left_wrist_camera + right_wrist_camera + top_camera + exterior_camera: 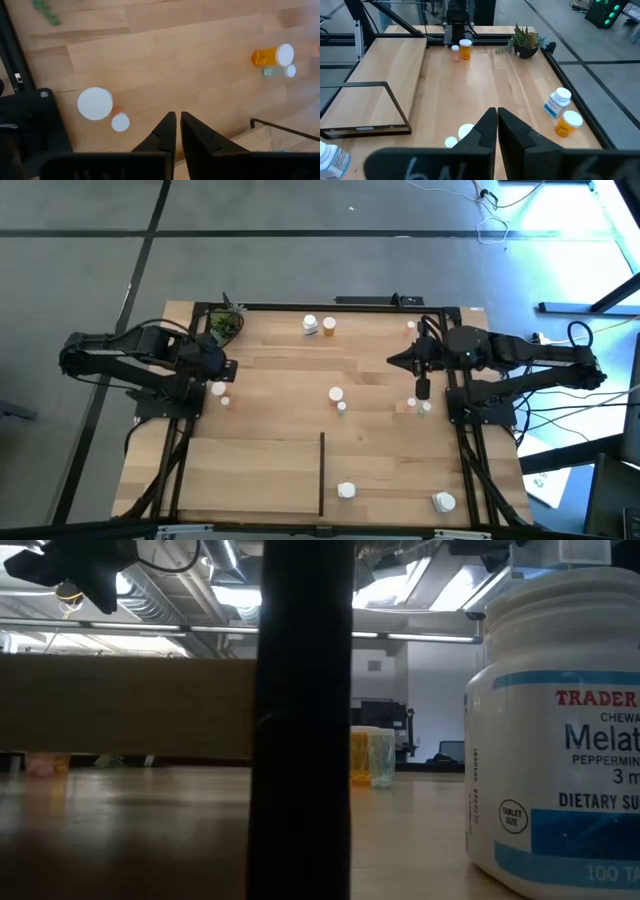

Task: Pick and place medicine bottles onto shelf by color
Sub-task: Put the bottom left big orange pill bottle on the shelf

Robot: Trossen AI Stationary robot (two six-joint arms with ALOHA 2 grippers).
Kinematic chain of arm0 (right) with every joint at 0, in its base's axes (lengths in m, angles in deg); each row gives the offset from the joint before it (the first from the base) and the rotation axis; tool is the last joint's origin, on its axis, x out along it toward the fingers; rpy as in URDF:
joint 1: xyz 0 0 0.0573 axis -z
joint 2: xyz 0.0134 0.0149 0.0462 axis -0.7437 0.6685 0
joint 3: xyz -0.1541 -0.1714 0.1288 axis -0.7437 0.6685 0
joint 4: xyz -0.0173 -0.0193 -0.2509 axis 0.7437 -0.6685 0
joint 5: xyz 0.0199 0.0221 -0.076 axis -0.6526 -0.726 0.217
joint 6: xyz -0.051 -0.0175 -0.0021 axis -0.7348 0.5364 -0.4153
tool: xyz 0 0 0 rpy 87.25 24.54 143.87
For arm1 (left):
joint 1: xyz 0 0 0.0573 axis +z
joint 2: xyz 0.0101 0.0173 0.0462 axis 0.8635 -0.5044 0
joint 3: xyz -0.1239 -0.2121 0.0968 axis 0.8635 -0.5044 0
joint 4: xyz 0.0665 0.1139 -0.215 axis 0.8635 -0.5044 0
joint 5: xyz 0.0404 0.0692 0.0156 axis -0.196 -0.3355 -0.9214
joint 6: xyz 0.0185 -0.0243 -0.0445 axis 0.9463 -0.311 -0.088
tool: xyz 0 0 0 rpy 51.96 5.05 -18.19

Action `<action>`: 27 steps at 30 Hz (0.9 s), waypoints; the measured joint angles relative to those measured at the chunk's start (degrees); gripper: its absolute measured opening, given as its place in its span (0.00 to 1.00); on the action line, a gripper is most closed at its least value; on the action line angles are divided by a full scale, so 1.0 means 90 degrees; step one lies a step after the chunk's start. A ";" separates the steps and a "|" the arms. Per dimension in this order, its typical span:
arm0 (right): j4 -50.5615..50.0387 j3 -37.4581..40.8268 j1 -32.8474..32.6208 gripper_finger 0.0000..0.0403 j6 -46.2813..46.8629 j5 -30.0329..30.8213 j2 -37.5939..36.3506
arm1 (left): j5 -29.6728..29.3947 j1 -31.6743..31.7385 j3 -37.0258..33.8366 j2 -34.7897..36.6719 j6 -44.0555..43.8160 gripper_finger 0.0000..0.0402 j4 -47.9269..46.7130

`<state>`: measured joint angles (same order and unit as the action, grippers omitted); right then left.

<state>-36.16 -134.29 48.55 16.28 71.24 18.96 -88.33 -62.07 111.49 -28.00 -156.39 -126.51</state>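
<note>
Several small white-capped medicine bottles stand on the light-wood table top. A white one [310,325] and an orange one [328,327] are at the far edge. An orange one [336,394] and a tiny one [341,408] are mid-board, and two white ones [346,491] [443,501] are near the front. My left gripper [228,367] is shut and empty above two bottles [95,103] [120,121] at the left rail. My right gripper [392,361] is shut and empty, hovering near two tiny bottles [418,407] at the right rail.
A thin black divider strip [321,472] runs from mid-board to the front edge. A small green potted plant [224,326] stands at the far left corner. Black metal rails [466,450] edge the board. In the low view a white bottle [560,740] stands close to the camera.
</note>
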 joint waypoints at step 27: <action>0.0116 0.0007 0.0001 0.04 0.0186 0.0002 0.0277 | 0.0239 0.0229 -0.0005 -0.0849 0.0306 0.03 -0.0440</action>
<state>-35.12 -134.23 48.56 17.95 71.25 21.45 -86.18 -60.01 111.45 -35.64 -153.64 -130.48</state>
